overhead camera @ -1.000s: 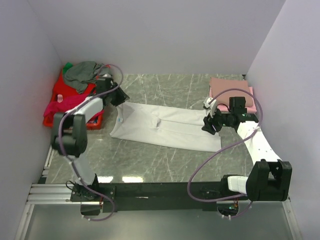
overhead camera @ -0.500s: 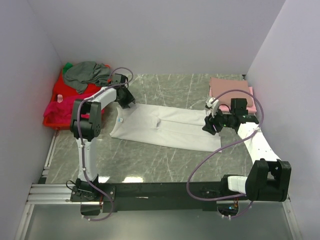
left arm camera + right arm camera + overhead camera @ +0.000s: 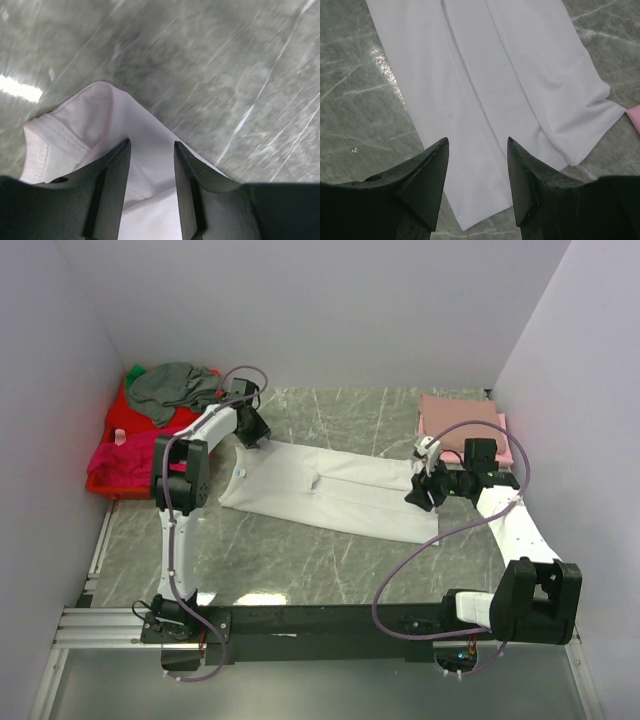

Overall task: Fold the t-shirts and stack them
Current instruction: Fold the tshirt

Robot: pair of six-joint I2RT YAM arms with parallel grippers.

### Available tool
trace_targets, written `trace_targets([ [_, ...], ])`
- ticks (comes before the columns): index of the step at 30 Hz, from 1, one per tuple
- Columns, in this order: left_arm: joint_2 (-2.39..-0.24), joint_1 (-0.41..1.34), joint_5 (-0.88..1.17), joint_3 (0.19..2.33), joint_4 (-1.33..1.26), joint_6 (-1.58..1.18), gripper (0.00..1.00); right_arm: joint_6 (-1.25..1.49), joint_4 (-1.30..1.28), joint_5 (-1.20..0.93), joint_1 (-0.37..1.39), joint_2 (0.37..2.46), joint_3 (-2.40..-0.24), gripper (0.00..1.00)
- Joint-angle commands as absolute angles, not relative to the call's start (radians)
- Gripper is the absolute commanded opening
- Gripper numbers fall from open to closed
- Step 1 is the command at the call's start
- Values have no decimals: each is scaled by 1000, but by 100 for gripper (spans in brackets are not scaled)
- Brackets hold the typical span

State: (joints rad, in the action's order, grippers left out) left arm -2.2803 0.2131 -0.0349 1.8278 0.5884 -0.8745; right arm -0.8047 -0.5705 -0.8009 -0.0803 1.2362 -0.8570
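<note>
White t-shirt (image 3: 330, 495) lies flat on the grey marble surface (image 3: 300, 560), folded lengthwise into a long strip that runs from upper left to lower right between the two arms. We see its neck end at the left, with a small blue label (image 3: 240, 472) showing.

Left tool (image 3: 257, 435) sits at the far left corner of the strip. In the left wrist view we see the left tool (image 3: 151, 145) with its fingers apart over the white t-shirt (image 3: 100, 125), close above a stitched edge. Cloth shows in the gap, but we see nothing pinched.

Right tool (image 3: 420, 490) is over the right end of the strip. In the right wrist view the right tool (image 3: 477, 141) has its fingers spread wide and holds nothing, with the white t-shirt (image 3: 485, 75) below showing its long fold lines.

Pink t-shirt (image 3: 460, 420) lies folded at the far right of the surface, just beyond the right tool. We see a sliver of it at the right edge of the right wrist view (image 3: 634, 117).

Red basket (image 3: 100, 480) stands at the far left with a grey t-shirt (image 3: 170, 390) heaped on top and a magenta t-shirt (image 3: 115, 460) hanging over its side.
</note>
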Motion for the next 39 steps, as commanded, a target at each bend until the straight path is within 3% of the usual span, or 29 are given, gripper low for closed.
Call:
trace_targets([
  [1,-2393,216,-55,1900,640,-827,46,-816,-568,-833,-94,1203,-859,57],
  [11,-2651,207,34,2308,637,-825,46,-1000,-695,-801,-23,1223,-865,57],
  [17,-2704,178,144,2390,497,-861,47,-865,-456,-403,365,1215,-743,57],
  [21,-2694,176,213,2440,437,-862,54,-740,-329,-208,540,1307,-758,57],
  [27,-2406,170,201,2329,334,-780,69,-594,-252,-26,710,1446,-819,57],
  [34,-2042,161,151,2098,305,-651,72,-517,-239,47,795,1528,-816,56],
  [39,-1688,156,72,1798,252,-606,73,-485,-255,107,799,1609,-827,38],
])
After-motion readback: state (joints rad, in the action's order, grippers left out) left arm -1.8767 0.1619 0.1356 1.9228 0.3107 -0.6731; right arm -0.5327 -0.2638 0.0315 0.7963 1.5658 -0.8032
